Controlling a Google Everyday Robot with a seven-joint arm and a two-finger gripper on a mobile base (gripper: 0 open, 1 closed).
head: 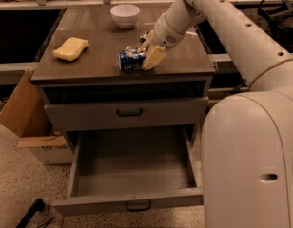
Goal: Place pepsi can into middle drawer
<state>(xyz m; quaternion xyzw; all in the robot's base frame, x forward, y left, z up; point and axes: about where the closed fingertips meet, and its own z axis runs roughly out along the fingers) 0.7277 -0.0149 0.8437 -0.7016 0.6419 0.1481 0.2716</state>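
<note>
Nearest the camera, well below and in front of the gripper [146, 52], the middle drawer [127, 204] stands pulled out, its grey box bare. Above it, still under the gripper, is the shut upper drawer front [89, 115] with its dark handle [129, 112]. On the cabinet top [184, 63], the pepsi can [131, 60] lies on its side just left of the gripper as seen. The near tan finger [153, 57] touches the can's right end. The two fingers stand apart and clamp nothing. Further left of the gripper lies a yellow sponge [70, 49]. Beyond it, toward the back edge, sits a white bowl [125, 14].
</note>
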